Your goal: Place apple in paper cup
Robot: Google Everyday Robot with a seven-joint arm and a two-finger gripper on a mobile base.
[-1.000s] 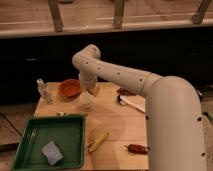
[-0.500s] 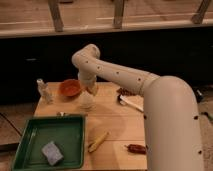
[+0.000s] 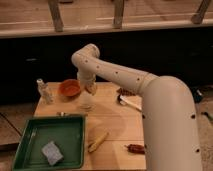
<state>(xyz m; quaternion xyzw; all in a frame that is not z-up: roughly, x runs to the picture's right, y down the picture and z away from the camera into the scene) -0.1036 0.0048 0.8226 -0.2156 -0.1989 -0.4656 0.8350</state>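
The paper cup (image 3: 87, 104) is short and white. It stands on the wooden table (image 3: 115, 127) just right of the orange bowl. My gripper (image 3: 90, 91) hangs straight down from the arm's wrist (image 3: 86, 65), directly over the cup and close to its rim. A small orange-tan patch shows at the gripper's tip. I cannot tell whether it is the apple. No apple shows anywhere else on the table.
An orange bowl (image 3: 69, 88) and a small clear bottle (image 3: 44, 91) stand at the back left. A green tray (image 3: 35, 131) with a grey sponge (image 3: 52, 152) fills the front left. A yellow corn-like stick (image 3: 97, 142), a dark red sausage (image 3: 135, 148) and a white utensil (image 3: 128, 102) lie to the right.
The gripper stays over the cup, at most a little higher than before. Nothing else has moved.
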